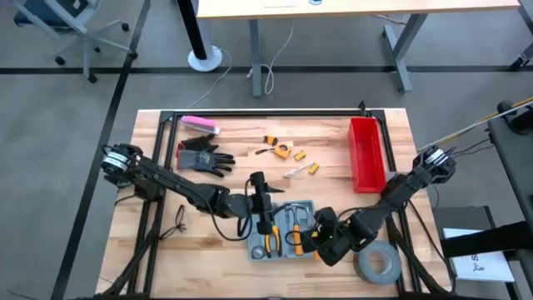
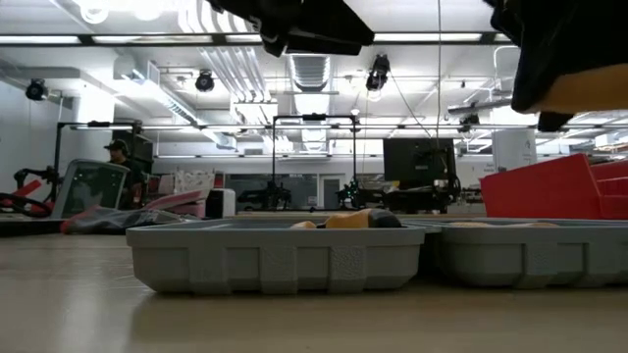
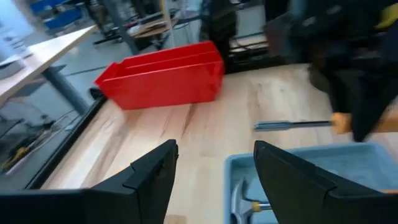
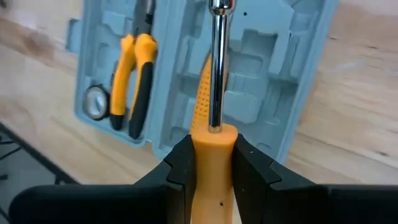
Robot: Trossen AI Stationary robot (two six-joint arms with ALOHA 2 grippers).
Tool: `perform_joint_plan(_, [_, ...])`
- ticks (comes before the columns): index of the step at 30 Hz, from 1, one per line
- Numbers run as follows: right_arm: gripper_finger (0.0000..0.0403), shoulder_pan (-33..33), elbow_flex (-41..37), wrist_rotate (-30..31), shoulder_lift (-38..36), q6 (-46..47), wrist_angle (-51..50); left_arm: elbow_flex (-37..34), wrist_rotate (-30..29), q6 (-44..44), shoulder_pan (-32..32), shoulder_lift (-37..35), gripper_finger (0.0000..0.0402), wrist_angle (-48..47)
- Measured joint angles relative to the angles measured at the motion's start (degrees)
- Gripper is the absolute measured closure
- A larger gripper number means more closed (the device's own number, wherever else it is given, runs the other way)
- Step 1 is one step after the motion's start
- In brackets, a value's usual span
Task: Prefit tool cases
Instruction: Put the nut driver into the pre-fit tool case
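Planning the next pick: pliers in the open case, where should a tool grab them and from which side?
Take the pliers across both yellow-and-black handles near mid-length, coming straight down from above. They lie flat in a moulded slot of the tool case, handles together and parallel, so only their top is exposed. The slot walls probably block a sideways approach.

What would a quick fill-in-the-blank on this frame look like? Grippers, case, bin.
1. The right gripper is shut on the orange handle of a ____, above the open tool case.
2. The left gripper stands ____, holding nothing, over the case's edge.
3. The bin at the table's right side is ____ in colour.
4. Pliers with orange and black handles already lie ____ the case.

Missing words: screwdriver; open; red; inside
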Motion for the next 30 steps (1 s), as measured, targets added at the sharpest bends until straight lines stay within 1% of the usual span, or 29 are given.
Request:
perform_joint_plan(3, [0.0343, -1.4, 1.5, -3.7, 1.8, -0.1, -1.6, 0.0, 1.6, 0.6, -0.1, -0.1, 0.0190, -0.9])
perform_joint_plan(7, [0.0343, -3.0, 6.4, -7.1, 5.2, -3.0, -6.8, 0.0, 2.4, 1.1, -0.1, -0.1, 0.0196, -3.1])
perform_joint_plan(11, [0.0343, -4.1, 12.6, -7.0, 8.5, -4.1, -15.0, 0.0, 2.4, 0.4, -0.1, -0.3, 0.0195, -6.6])
perform_joint_plan(14, [0.0343, -4.4, 16.7, -6.9, 10.9, -3.1, -20.6, 0.0, 2.9, -1.1, -0.1, -0.8, 0.0191, -10.0])
perform_joint_plan(17, [0.0343, -4.4, 20.1, -6.6, 13.6, -1.3, -23.9, -0.1, 6.8, -1.8, -0.1, -1.6, 0.0187, -12.4])
perform_joint_plan(19, [0.0343, -4.3, 21.3, -6.6, 15.0, -0.7, -24.2, -0.6, 9.5, -2.1, -0.2, -2.6, 0.0184, -13.4])
perform_joint_plan(21, [0.0343, -4.3, 21.9, -6.7, 16.0, -0.1, -23.8, -1.5, 11.7, -2.6, -0.3, -4.1, 0.0184, -13.5])
perform_joint_plan(23, [0.0343, -4.3, 22.2, -6.8, 16.7, 0.4, -23.7, -3.2, 12.4, -3.0, -0.3, -6.2, 0.0186, -13.6])
perform_joint_plan(30, [0.0343, -4.2, 22.2, -6.7, 16.8, 1.1, -24.2, -10.4, 12.5, -3.3, -0.4, -16.2, 0.0197, -12.9])
